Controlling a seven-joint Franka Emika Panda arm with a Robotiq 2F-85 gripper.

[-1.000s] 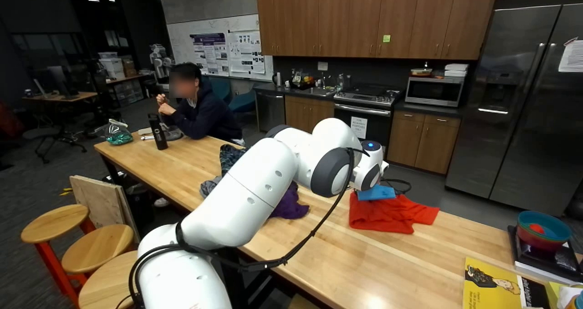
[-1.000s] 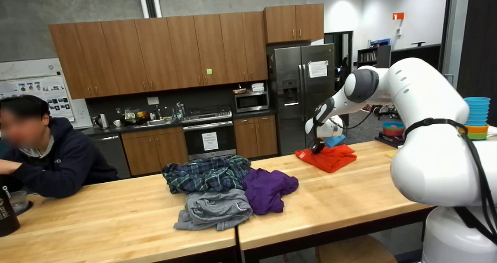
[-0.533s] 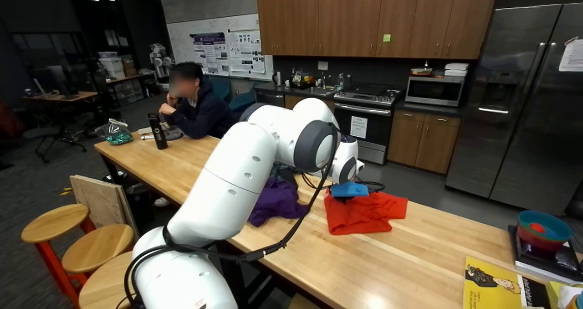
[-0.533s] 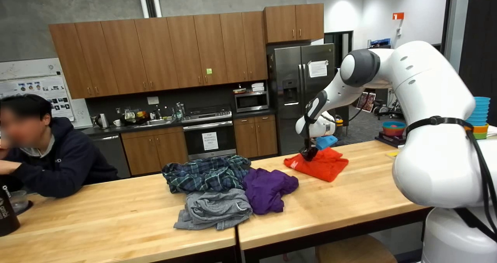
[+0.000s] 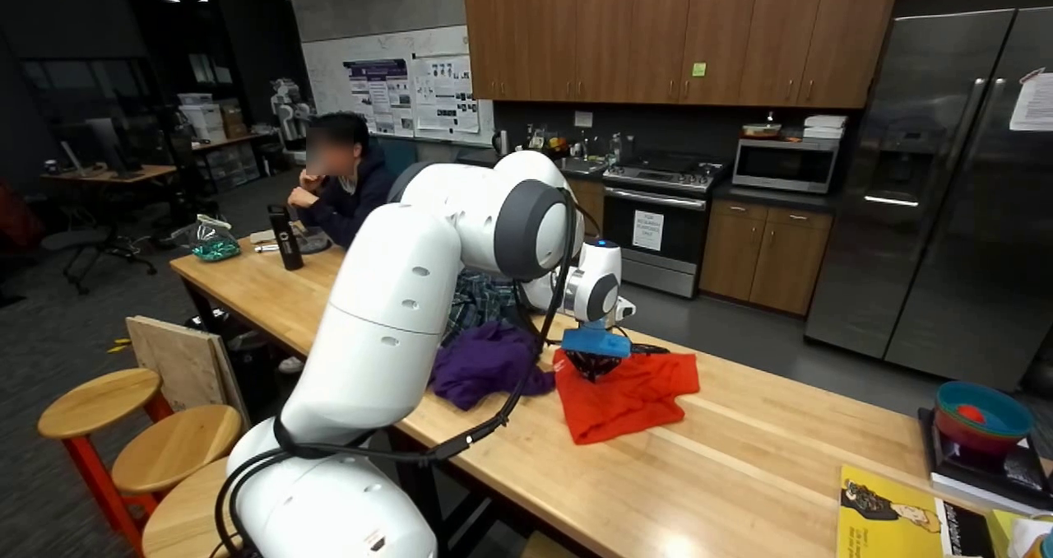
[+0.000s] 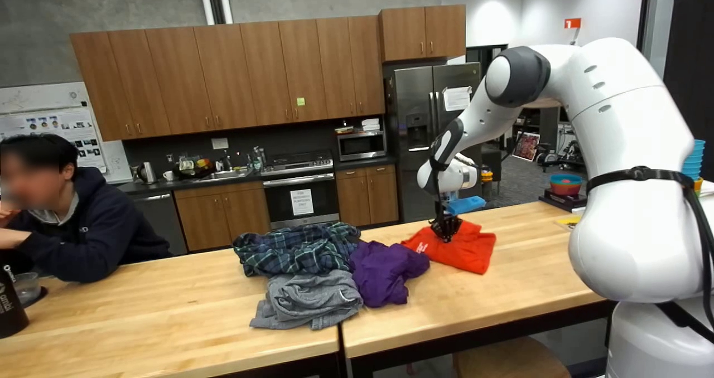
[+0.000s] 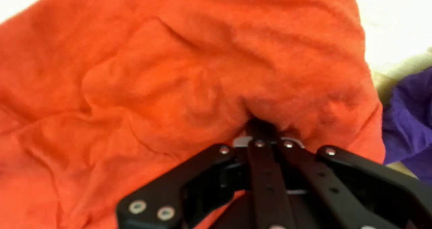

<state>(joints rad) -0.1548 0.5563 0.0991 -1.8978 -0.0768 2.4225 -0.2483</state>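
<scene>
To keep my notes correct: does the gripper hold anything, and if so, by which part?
I cannot tell for certain: the shut gripper has its tips pressed into the red cloth, on the side nearer the purple cloth, but hides any pinched fold.

Cloth on table, under claw

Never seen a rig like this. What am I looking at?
A white robot arm ending in a black two-fingered pincer. Two pictures come from cameras outside the robot, viewing the scene from different places; the red-filled close-up comes from a camera on the wrist. On the wooden tabletop lie a red garment, a purple garment, a plaid garment and a gray garment; a black bottle stands there too. The pincer is shut, its end sunk into the red garment; whether it pinches any cloth is hidden.
</scene>
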